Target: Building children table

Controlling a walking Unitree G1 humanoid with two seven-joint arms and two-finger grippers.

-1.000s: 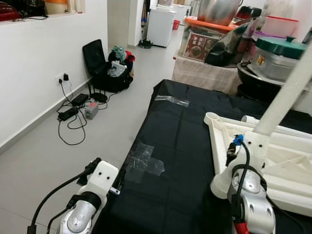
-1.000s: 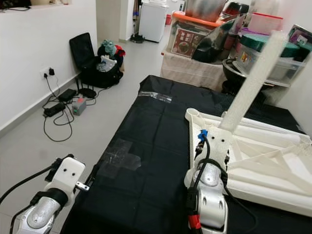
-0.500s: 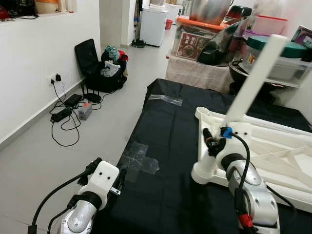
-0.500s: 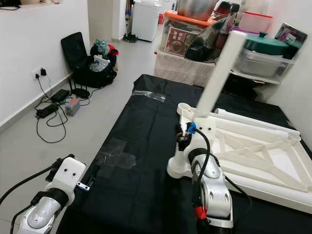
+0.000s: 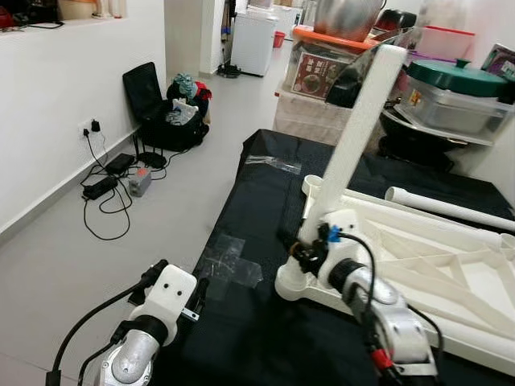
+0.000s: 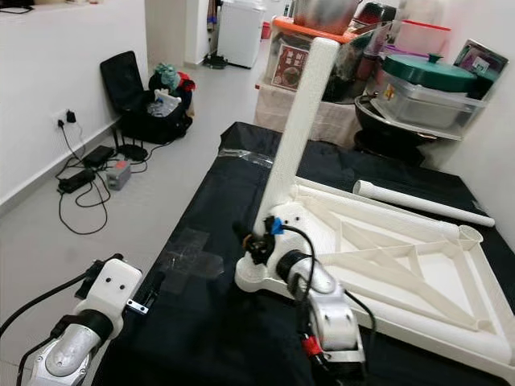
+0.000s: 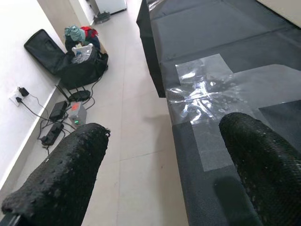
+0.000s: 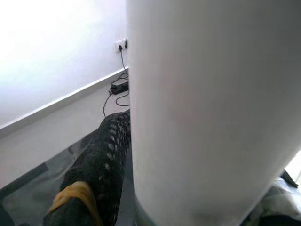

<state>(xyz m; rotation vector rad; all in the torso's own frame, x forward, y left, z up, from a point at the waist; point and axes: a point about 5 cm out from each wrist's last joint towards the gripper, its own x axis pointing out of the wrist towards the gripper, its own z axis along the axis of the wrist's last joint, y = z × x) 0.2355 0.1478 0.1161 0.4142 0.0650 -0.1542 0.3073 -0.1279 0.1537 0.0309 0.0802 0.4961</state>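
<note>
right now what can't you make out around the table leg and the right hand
- Leg base: in the right eye view, the right hand hides where the table leg meets the corner socket.
- Second finger: in the right wrist view, the leg covers it; one finger shows.
- Frame's near-right corner: cut off by the picture's edge.

white wall (image 5: pixel 64 104), pale tiled floor (image 5: pixel 88 265), black bag (image 5: pixel 165 112) by it.

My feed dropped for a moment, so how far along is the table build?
Done: the white tabletop lies upside down on the black cloth. In hand: the right gripper holds a white leg at the near-left corner socket, leaning slightly. Left: another leg lies loose along the far edge, and the far-right corner socket is empty. The left gripper is open at the cloth's edge.
</note>
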